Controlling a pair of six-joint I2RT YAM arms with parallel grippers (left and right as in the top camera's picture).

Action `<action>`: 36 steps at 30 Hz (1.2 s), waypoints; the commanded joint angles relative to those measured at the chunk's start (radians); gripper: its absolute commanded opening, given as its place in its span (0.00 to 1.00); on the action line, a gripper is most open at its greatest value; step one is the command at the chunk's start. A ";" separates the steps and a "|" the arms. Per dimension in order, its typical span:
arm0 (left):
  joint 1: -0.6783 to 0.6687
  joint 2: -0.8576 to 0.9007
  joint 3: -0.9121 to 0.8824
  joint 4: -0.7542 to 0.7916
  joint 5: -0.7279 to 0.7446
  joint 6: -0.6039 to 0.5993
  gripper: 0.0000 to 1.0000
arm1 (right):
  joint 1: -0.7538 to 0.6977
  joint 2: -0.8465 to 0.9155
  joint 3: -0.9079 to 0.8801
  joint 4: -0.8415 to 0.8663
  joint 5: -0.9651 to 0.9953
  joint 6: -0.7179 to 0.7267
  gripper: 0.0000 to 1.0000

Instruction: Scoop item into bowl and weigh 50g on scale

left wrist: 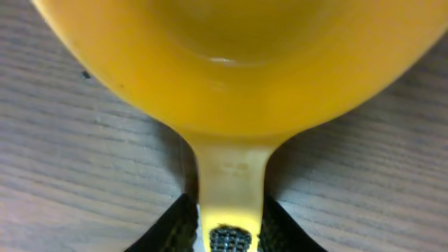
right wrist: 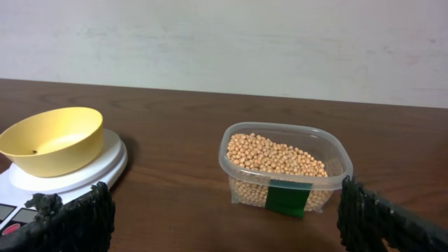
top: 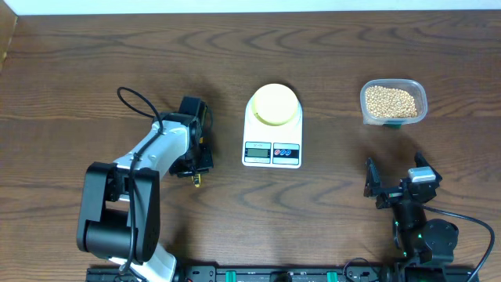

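Left gripper (left wrist: 231, 234) is sitting at the left of the dark brown wood-grain table (top: 78, 63), its jaws opening around the narrow handle of the yellow plastic long-handled scoop (left wrist: 234, 77); the scoop's round cup is lying just beyond the fingertips, over the table top. Right gripper (top: 395, 185) is hovering at the near right with its jaws spread wide, holding nothing. The white rectangular digital scale (top: 272, 145) is standing at the centre, with the small round pale-yellow bowl (top: 274, 104) resting on its round platform at the far end. One dark speck is showing inside the bowl. The small round tan grains (right wrist: 276, 157) are lying heaped in the clear rounded-square plastic container (right wrist: 336, 164) at the far right, well apart from the scale. The container is carrying a green label (right wrist: 288, 198), which shows no legible writing. The scale's display digits are too small to read.
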 commanded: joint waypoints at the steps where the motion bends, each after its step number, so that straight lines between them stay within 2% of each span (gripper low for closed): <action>1: 0.001 0.020 -0.019 0.016 -0.004 -0.004 0.38 | 0.002 -0.003 -0.001 -0.004 0.007 -0.011 0.99; 4: 0.001 0.020 -0.019 0.017 -0.004 -0.004 0.48 | 0.002 -0.003 -0.001 -0.004 0.007 -0.011 0.99; 8: 0.001 0.020 -0.019 0.039 -0.004 -0.002 0.56 | 0.002 -0.003 -0.001 -0.004 0.007 -0.011 0.99; 20: 0.002 0.020 -0.019 0.155 -0.008 0.004 0.55 | 0.002 -0.003 -0.001 -0.004 0.007 -0.011 0.99; 36: 0.002 0.020 -0.020 0.174 -0.015 0.003 0.49 | 0.002 -0.003 -0.001 -0.004 0.007 -0.011 0.99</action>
